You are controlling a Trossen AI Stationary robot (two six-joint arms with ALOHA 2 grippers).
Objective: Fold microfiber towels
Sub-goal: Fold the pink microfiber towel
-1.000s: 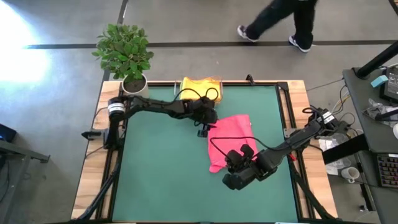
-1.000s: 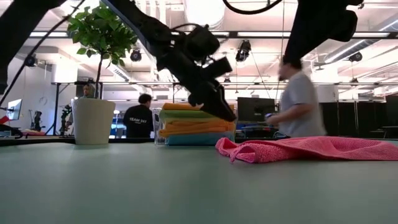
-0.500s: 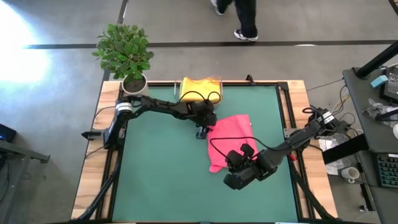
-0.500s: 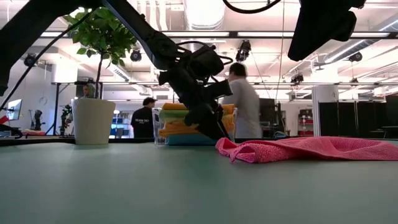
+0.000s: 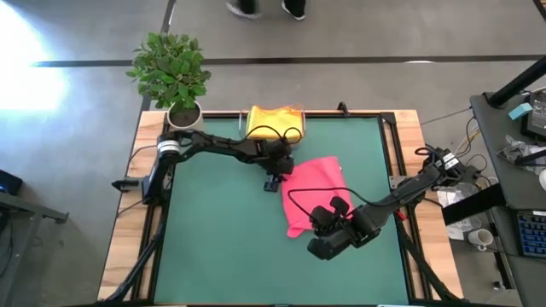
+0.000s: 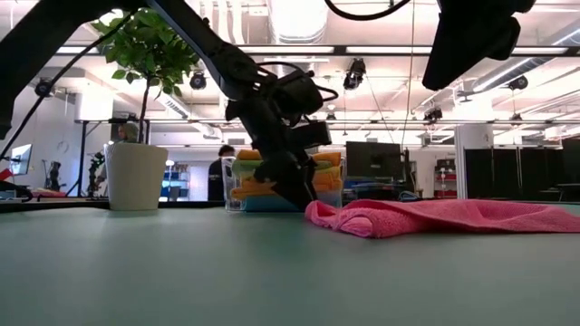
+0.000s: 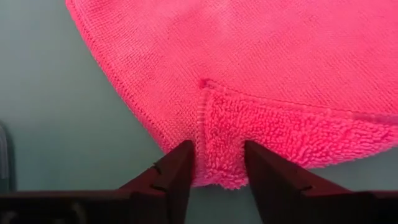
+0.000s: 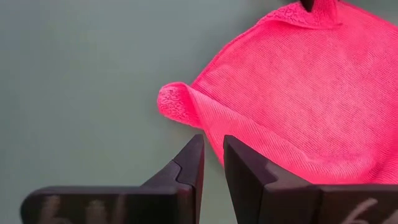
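Observation:
A pink microfiber towel lies spread on the green table; it also shows in the low view. My left gripper is down at the towel's far-left corner and closing on it, and it shows in the left wrist view. My right gripper hovers well above the towel's near part, shut and empty. In its wrist view the towel's curled near corner lies ahead. A stack of folded towels, yellow on top, sits in a clear tray. My left gripper is closing on the pink towel's far-left corner between its two fingers, where the corner is turned over and shows its fuzzy side. The fingers slant down from the far left. The rest of the towel lies flat on the table.
A potted plant stands at the table's far-left corner. The tray of folded towels stands at the far edge, just behind my left gripper. Bare green table lies to the left and near side of the towel.
My left gripper has come down from above the table onto the pink towel's far-left corner. That corner has bunched and shifted slightly toward the table's left edge. A person has walked across the room behind the table.

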